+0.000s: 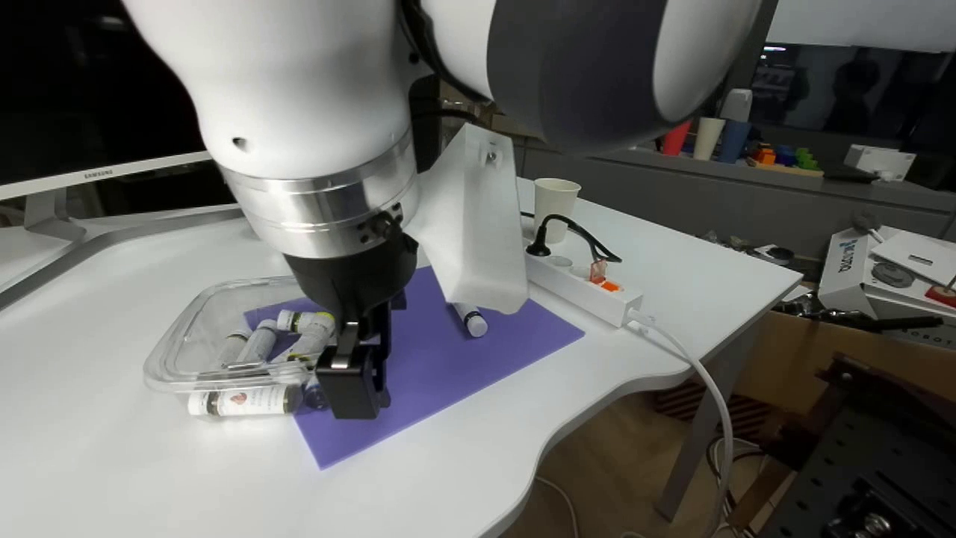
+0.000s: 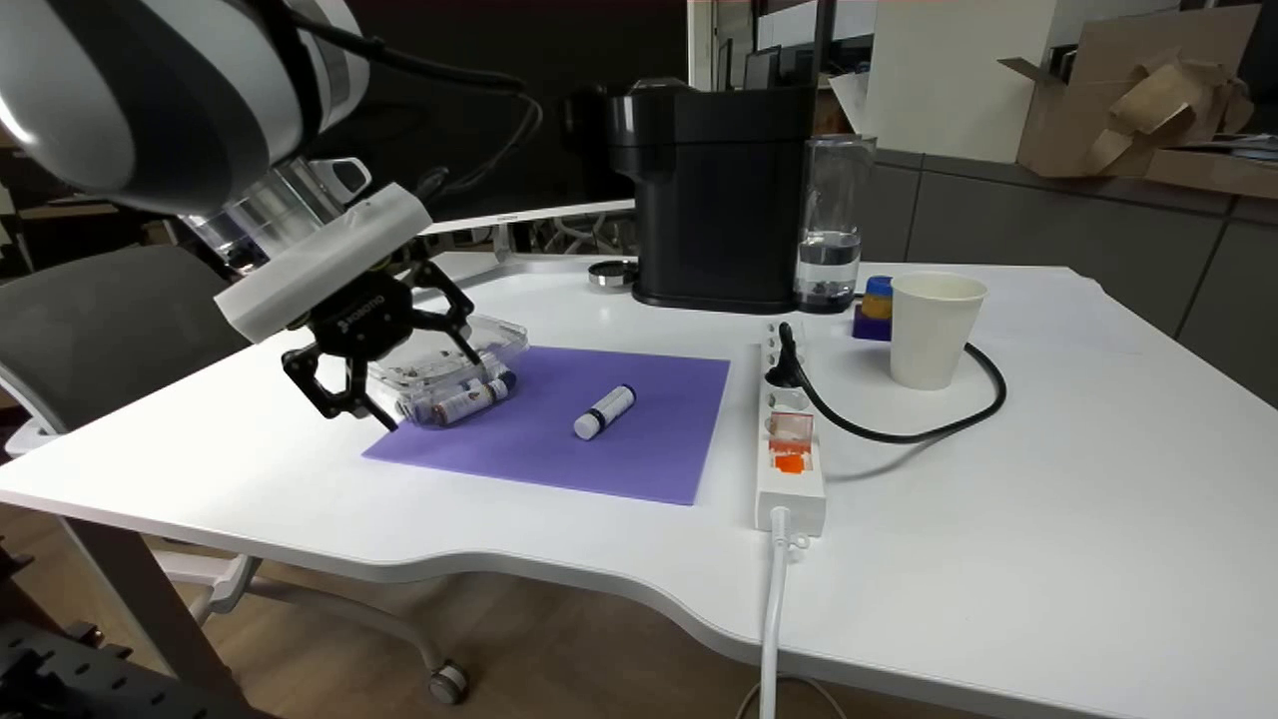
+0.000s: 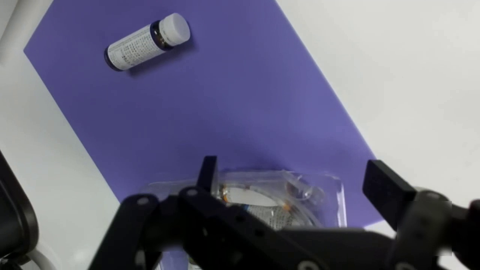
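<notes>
My gripper (image 3: 294, 182) stands open, its fingers wide apart with nothing held between them. Below it in the wrist view is a clear plastic container (image 3: 341, 206), partly hidden by the gripper's linkage. Several small white-labelled bottles (image 1: 258, 342) lie in that container. Another bottle (image 1: 243, 401) shows low at its wall; whether inside or outside I cannot tell. Both exterior views show the gripper (image 2: 429, 384) beside or over the container; contact is unclear. A lone white-capped bottle (image 3: 137, 48) lies on its side on a purple sheet (image 3: 225, 93), away from the fingers.
A white power strip (image 2: 789, 489) with a black plug and cable lies beyond the sheet. Near it stand a paper cup (image 2: 934, 335), a black coffee machine (image 2: 714, 200) and a monitor (image 1: 97, 175). The white table's front edge (image 2: 559, 564) curves inward.
</notes>
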Controlling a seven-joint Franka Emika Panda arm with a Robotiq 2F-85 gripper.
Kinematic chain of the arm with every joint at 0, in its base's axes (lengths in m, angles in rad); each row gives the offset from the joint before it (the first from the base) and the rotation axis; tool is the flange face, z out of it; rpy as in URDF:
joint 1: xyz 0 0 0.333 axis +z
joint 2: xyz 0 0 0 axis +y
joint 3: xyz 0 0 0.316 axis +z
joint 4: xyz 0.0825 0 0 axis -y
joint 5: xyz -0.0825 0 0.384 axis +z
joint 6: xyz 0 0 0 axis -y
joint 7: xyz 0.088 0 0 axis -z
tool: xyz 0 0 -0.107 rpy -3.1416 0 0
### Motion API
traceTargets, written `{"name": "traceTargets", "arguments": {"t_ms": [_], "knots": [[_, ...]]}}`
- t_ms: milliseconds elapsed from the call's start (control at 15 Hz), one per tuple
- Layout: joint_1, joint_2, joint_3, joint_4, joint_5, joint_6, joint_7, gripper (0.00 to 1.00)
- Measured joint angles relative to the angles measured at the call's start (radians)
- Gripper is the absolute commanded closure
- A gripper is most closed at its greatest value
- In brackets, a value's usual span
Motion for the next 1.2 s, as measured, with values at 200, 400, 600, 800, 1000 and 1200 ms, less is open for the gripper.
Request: {"name": "traceTargets", "arguments": {"t_ms": [200, 400, 600, 800, 1000, 1200], "knots": [[0.004, 0.012, 0.000, 0.021, -0.017, 0.000, 0.014, 0.00], [0.008, 0.013, 0.000, 0.034, -0.017, 0.000, 0.015, 0.00], [0.008, 0.012, 0.001, 0.036, -0.014, 0.003, 0.015, 0.00], [0.008, 0.008, 0.002, 0.036, -0.010, 0.007, 0.015, 0.00], [0.008, 0.001, 0.003, 0.036, -0.007, 0.008, 0.014, 0.00], [0.008, -0.011, 0.006, 0.033, 0.007, 0.009, 0.008, 0.00]]}}
